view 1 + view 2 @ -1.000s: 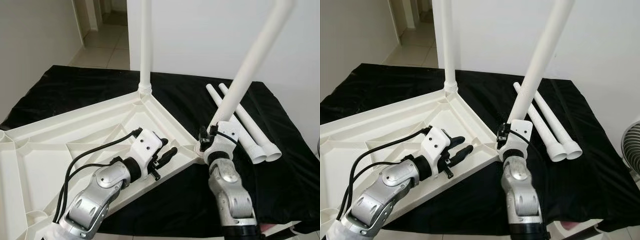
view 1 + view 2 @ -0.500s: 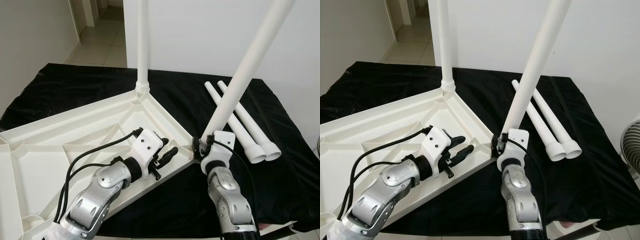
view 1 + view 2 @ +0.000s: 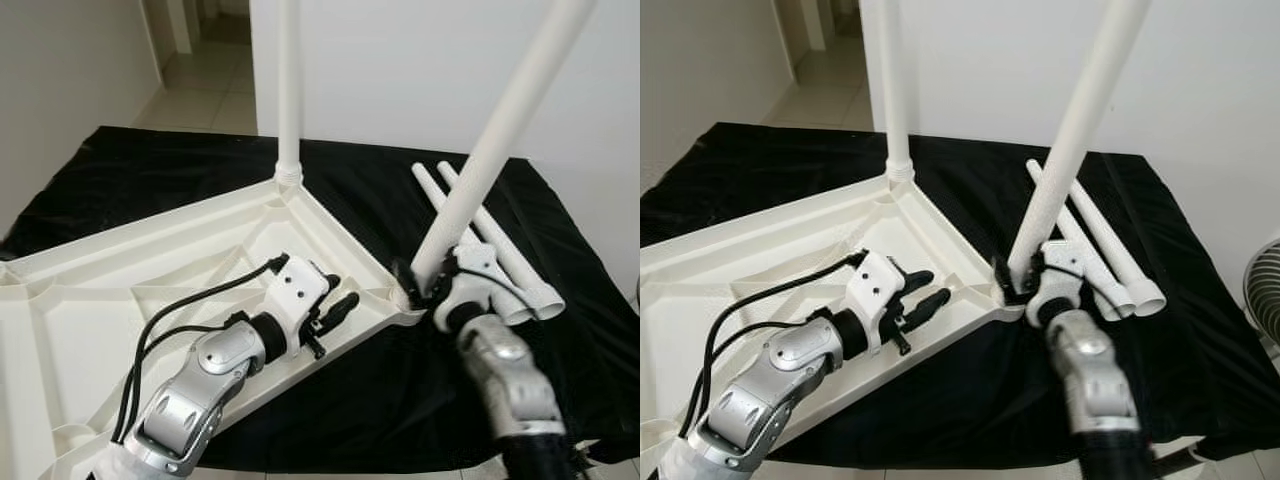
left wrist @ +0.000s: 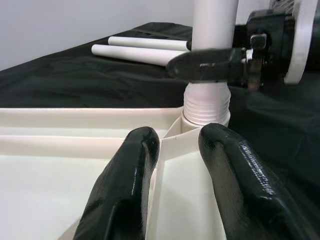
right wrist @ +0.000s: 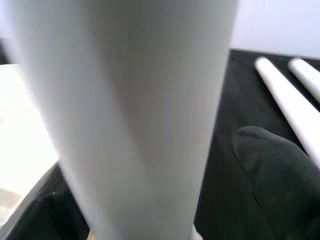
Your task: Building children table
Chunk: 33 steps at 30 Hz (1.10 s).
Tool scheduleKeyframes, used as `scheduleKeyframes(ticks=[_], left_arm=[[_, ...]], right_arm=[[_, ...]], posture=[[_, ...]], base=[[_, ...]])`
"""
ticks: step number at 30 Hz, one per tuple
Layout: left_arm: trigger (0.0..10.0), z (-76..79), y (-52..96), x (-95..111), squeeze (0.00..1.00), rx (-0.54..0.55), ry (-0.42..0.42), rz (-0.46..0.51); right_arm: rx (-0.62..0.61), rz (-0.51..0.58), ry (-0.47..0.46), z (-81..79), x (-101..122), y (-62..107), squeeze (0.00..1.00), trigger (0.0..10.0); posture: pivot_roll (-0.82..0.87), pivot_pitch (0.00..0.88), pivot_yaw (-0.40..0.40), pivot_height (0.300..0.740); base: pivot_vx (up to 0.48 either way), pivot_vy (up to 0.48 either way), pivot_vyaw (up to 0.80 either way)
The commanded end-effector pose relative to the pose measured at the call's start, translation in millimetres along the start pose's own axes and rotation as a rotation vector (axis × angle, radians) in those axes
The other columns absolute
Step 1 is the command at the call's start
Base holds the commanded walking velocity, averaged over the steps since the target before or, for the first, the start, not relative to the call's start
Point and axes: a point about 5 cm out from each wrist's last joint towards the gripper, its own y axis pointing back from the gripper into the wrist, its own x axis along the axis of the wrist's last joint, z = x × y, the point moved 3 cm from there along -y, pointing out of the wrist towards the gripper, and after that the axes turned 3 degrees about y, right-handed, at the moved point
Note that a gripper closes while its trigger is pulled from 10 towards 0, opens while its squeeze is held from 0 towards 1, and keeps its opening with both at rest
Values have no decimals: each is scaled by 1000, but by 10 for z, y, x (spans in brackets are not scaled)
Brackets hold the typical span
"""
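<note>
While the white ribbed plastic tabletop [image 3: 150, 290] lay upside down across the black cloth-covered bench [image 3: 150, 170], one long white plastic leg tube [image 3: 289, 90] already stood upright in the socket at the tabletop's far corner. A second white leg tube [image 3: 490, 150] leaned at a slant over the corner nearest the bench's right side, its threaded foot resting at that corner's socket [image 4: 205, 107].

The right gripper [image 3: 425, 285] was open around this slanted leg just above the socket, one black finger crossing the tube in the left wrist view. The left gripper [image 3: 335, 310] hovered over the underside of the tabletop just beside the same corner, its fingers [image 4: 125, 185] parted above a raised rib, holding nothing.

Two more white leg tubes [image 3: 500, 255] lay side by side on the cloth near the bench's right edge, not yet fitted. By my reading the job stood roughly a quarter done: one leg seated, the second being worked into its socket, two left.

Whether the slanted leg's thread had caught in the socket could not be made out. Both standing tubes ran out past the top of the head views, and the tabletop's left part was cut off. The right wrist view was a blurred close-up of the tube.
</note>
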Motion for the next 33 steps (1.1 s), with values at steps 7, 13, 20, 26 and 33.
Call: scheduleKeyframes(ticks=[7, 13, 20, 26, 33], left_arm=[[10000, 114, -36, -140, 0, -82, 18, -76], [10000, 100, -44, -137, 0, -72, 16, -79], [10000, 114, -42, -154, 0, -75, 18, -91], [10000, 137, -56, -179, 0, -87, 13, -103], [10000, 136, -56, -191, 0, -86, 17, -108]], right_arm=[[211, -65, 30, 13, -110, -46, 0, 10000], [345, -77, 70, -52, -151, -64, 0, 4157], [367, -88, 80, 9, -220, -68, 0, 0], [326, -88, 47, 31, -272, -37, 0, 0], [184, -88, -12, -16, -331, -10, 0, 10000]], posture=[[-12, 31, -15, 740], [-5, 33, -23, 740], [-1, 32, -27, 740], [-11, 35, -24, 740], [-24, 47, -26, 740]], base=[[0, 0, 0], [0, 0, 0], [0, 0, 0], [0, 0, 0], [0, 0, 0]])
